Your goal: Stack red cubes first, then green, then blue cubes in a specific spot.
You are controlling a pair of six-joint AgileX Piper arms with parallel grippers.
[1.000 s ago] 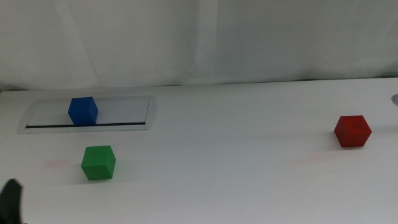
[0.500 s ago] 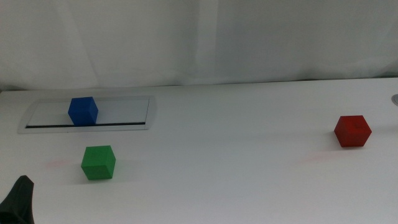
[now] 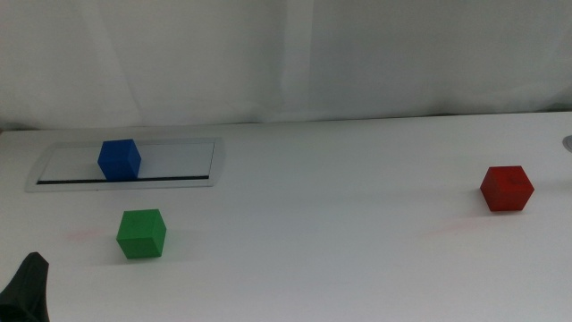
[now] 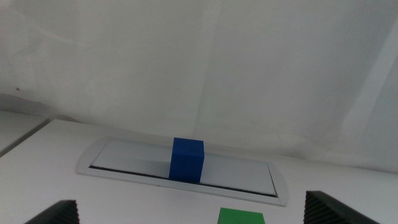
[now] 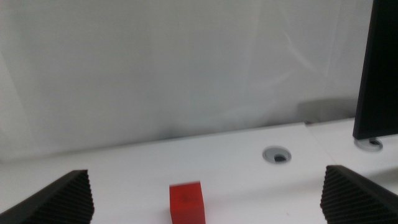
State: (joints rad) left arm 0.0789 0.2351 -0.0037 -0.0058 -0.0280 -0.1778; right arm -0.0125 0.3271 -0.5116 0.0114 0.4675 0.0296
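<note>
The red cube [image 3: 507, 188] rests on the white table at the right, and the right wrist view also shows the red cube [image 5: 187, 202]. At the left, the green cube [image 3: 141, 233] lies in front of the blue cube [image 3: 119, 159], which stands on a grey-framed plate [image 3: 179, 161]. My left gripper [image 4: 186, 200] is open and empty, facing the blue cube [image 4: 186, 158] and the green cube [image 4: 241, 216]. In the middle view only a dark tip of the left gripper [image 3: 27, 288] shows at the bottom left corner. My right gripper [image 5: 205, 174] is open and empty, short of the red cube.
A white curtain backs the table. A round cable hole [image 5: 276, 155] sits beyond the red cube, and a black upright panel [image 5: 380, 68] stands near it. Faint pink smudges [image 3: 82, 235] mark the tabletop beside the green cube.
The left gripper's dark tip at the bottom left corner has shifted a little to the right and higher than a second ago. The three cubes have not moved.
</note>
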